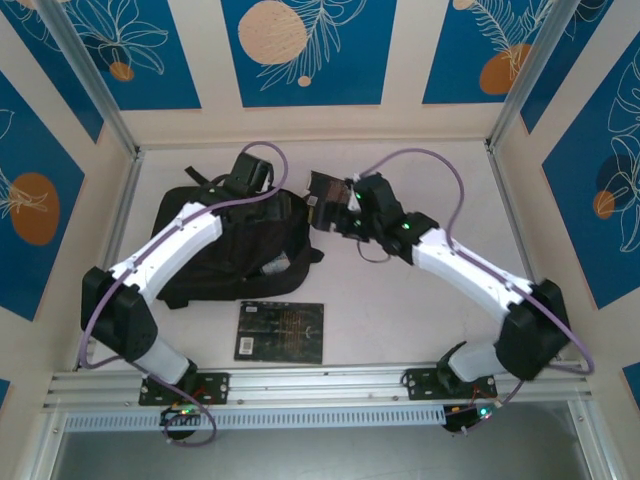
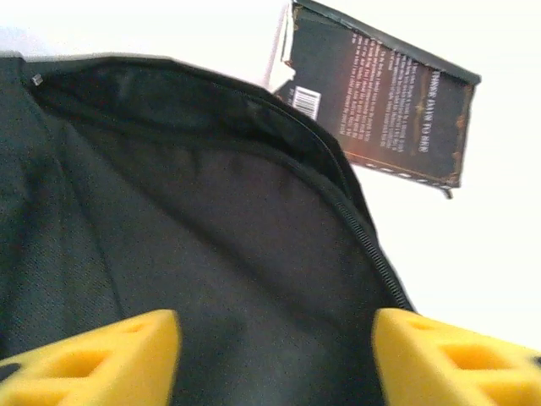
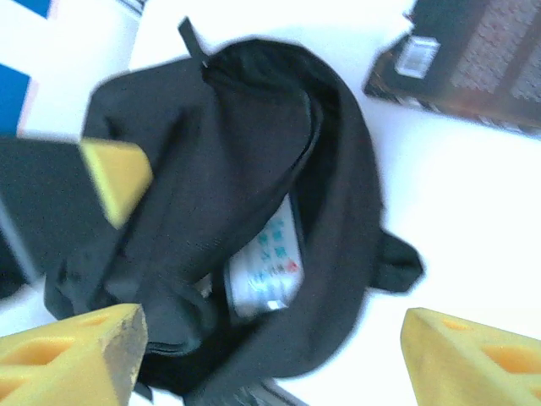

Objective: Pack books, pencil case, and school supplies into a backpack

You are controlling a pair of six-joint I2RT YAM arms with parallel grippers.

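The black backpack point(image 1: 200, 240) lies left of centre, its mouth open to the right. Inside the backpack point(image 3: 254, 152) sits a clear blue-printed packet point(image 3: 266, 262). My left gripper point(image 1: 255, 185) hovers at the bag's top rim. That left gripper point(image 2: 275, 364) is open over the dark lining point(image 2: 211, 237). A dark book point(image 2: 380, 101) with a barcode lies on the table just beyond the zip. This book point(image 1: 325, 192) is next to my right gripper point(image 1: 345, 212). My right gripper point(image 3: 270, 355) is open and holds nothing. A black gold-patterned book point(image 1: 280, 330) lies flat near the front.
A metal rail point(image 1: 320, 385) runs along the near edge, and frame posts point(image 1: 125, 210) and wall panels close in the table. Bare white table point(image 1: 400, 320) lies right of the flat book. Purple cables point(image 1: 420, 160) loop above both arms.
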